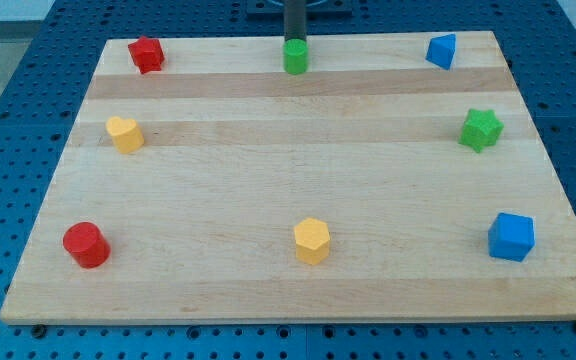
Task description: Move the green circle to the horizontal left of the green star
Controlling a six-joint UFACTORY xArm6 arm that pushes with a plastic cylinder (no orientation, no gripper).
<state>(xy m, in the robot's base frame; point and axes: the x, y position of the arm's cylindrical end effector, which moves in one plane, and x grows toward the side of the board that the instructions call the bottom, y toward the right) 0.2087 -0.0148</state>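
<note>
The green circle (296, 57) is a short green cylinder at the view's top centre of the wooden board (298, 180). The green star (480, 129) sits far to the view's right, a little lower than the circle. My tip (295, 38) comes down from the view's top edge and ends right behind the green circle, at its top side, touching or nearly touching it.
A red block (147, 54) sits at top left and a blue block (441, 50) at top right. A yellow block (125, 133) is at left, a red cylinder (86, 245) at bottom left, a yellow hexagon (311, 240) at bottom centre, a blue cube (511, 237) at bottom right.
</note>
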